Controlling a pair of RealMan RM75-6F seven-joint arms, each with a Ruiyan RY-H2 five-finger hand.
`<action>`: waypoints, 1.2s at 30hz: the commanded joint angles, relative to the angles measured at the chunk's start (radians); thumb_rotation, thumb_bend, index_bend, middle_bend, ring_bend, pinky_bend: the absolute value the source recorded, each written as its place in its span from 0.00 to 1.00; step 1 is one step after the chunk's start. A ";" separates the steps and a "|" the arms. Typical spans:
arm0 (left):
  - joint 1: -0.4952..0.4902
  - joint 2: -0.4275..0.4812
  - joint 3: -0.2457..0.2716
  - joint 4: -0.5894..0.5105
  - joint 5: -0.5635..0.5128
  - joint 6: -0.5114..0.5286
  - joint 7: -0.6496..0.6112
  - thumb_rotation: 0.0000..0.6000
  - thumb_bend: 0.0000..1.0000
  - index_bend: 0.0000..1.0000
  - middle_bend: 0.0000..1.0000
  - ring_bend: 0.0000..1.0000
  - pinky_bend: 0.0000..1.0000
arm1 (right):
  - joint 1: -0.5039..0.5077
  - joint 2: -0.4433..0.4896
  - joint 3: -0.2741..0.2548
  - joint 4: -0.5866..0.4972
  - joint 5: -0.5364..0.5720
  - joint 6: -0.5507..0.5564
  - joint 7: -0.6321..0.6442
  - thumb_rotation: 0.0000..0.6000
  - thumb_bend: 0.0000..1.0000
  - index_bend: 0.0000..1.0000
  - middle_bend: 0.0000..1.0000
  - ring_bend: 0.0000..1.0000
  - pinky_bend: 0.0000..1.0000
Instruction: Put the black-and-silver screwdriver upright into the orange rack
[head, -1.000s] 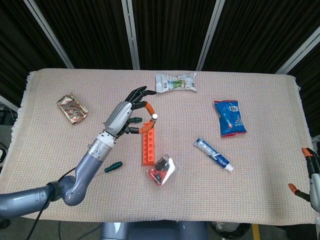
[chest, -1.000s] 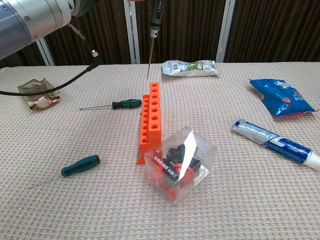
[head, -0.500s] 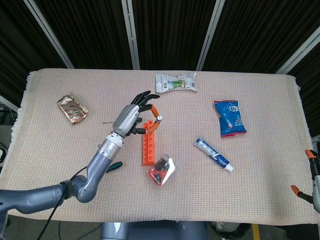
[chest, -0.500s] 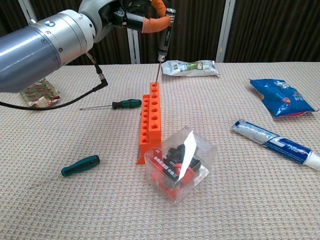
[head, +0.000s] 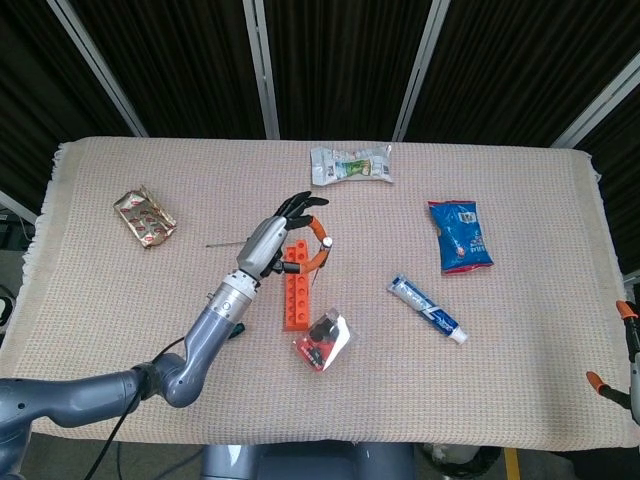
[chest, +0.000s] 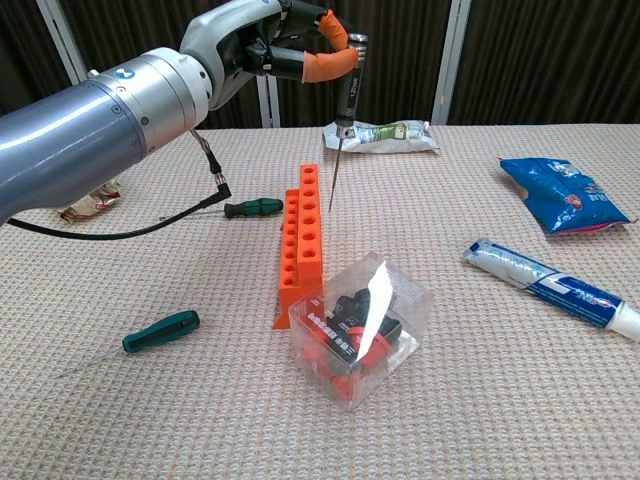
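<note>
Our left hand (chest: 262, 45) pinches the black-and-silver screwdriver (chest: 346, 95) by its handle top, other fingers (head: 297, 203) spread. Shaft hangs approx upright, tip in the air just beside the orange rack (chest: 304, 235), w/ the clear plastic box (chest: 360, 325) at the rack's near end.

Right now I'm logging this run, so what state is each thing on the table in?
Left hand: pinching the screwdriver.
Black-and-silver screwdriver: upright in the air, tip beside the rack, not in a hole.
Orange rack: lying on the table, holes up, all visible ones empty.
Green screwdrivers: lying flat.
Clear box: closed, touching the rack's near end.
Toothpaste tube: lying flat, capped.
Blue snack bag: lying flat.
</note>
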 joint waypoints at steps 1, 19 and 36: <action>0.009 0.009 0.001 -0.004 0.009 0.009 -0.016 0.88 0.54 0.64 0.13 0.00 0.00 | 0.000 0.000 0.001 0.000 0.001 -0.001 0.000 1.00 0.00 0.05 0.08 0.00 0.15; 0.032 0.023 0.014 0.015 0.017 0.012 -0.089 0.88 0.54 0.64 0.13 0.00 0.00 | 0.005 0.001 0.004 -0.009 0.002 -0.011 -0.014 1.00 0.00 0.05 0.08 0.00 0.15; 0.034 0.025 0.017 0.034 0.016 0.010 -0.108 0.88 0.54 0.64 0.13 0.00 0.00 | 0.008 0.002 0.007 -0.015 0.006 -0.016 -0.022 1.00 0.00 0.05 0.08 0.00 0.15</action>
